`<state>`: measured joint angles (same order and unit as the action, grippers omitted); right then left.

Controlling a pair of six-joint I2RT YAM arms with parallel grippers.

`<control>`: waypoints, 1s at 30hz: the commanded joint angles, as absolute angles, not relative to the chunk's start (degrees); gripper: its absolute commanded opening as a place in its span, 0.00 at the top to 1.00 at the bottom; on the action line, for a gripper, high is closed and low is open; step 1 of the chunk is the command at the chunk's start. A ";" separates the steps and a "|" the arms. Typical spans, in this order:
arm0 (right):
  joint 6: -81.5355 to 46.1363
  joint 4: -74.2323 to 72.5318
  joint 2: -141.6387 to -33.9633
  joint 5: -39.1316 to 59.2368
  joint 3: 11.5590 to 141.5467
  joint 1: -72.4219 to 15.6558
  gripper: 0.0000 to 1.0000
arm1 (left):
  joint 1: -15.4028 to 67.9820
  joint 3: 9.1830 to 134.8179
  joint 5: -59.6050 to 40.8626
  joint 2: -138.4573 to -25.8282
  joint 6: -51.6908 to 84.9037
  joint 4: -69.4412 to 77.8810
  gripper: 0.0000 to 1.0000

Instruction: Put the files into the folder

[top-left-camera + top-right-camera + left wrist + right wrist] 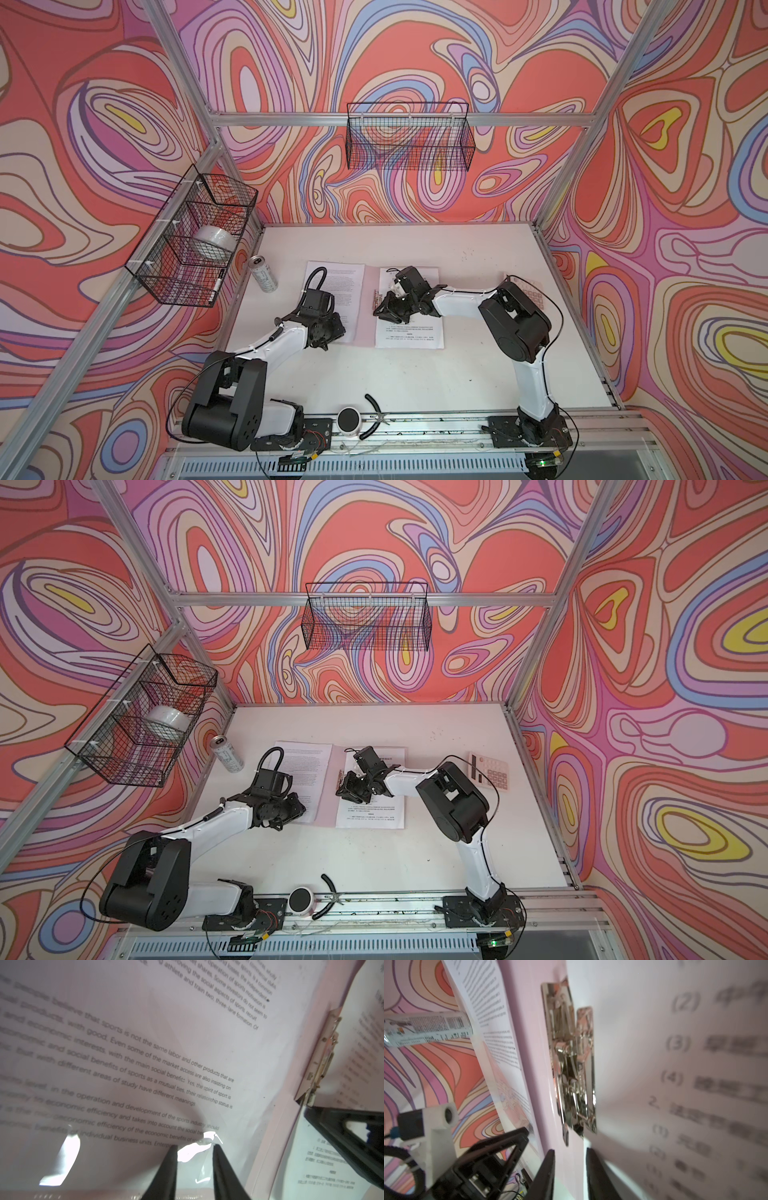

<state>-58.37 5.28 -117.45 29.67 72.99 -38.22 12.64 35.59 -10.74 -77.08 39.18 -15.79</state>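
Folder (328,812): lying open on the table (374,862), centre frame.
Files (309,766): one sheet on each leaf, side by side.
Clip (341,776): right at the fold, between the two sheets.
Can (227,755): just left of the folder.
Keypad card (490,771): well off to the right, by the table edge.
Rear basket (365,640): upper centre.
Side basket (124,764): left of frame, with a roll (166,723) in it.

Bright even top views, warped edges, white glare on files (145,1053), close print blurred
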 commanded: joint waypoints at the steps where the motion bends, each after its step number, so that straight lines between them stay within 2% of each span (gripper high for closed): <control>1: -52.48 13.21 -109.54 27.65 71.24 -32.94 0.63 | 12.39 41.13 -8.73 -72.81 38.09 -21.09 0.55; 8: -44.89 22.43 -96.70 24.90 61.53 -19.16 0.59 | 12.32 51.40 -3.49 -70.38 35.37 -28.43 0.52; 10: -43.35 22.28 -94.89 26.63 57.34 -16.25 0.46 | 12.30 52.80 -1.38 -69.80 34.00 -29.31 0.50; 13: -42.18 19.96 -92.39 27.73 51.59 -15.38 0.31 | 11.90 54.47 0.39 -69.39 31.58 -30.06 0.48; 14: -42.18 19.41 -92.06 28.03 50.20 -15.38 0.29 | 11.55 54.86 0.52 -69.43 31.16 -30.21 0.47; 23: -44.32 7.17 -92.59 33.89 42.60 -15.38 0.28 | 8.65 53.61 -0.58 -69.96 31.05 -28.21 0.47; 28: -46.10 1.16 -97.20 38.36 42.78 -15.39 0.36 | 6.20 51.15 -3.48 -70.31 31.96 -25.16 0.49; 30: -46.68 -0.96 -99.17 40.23 43.10 -15.43 0.45 | 4.22 49.82 -5.59 -70.14 32.31 -22.62 0.49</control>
<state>-45.67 3.62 -96.47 36.95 43.09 -15.25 6.17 51.57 -2.96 -70.15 31.75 -25.74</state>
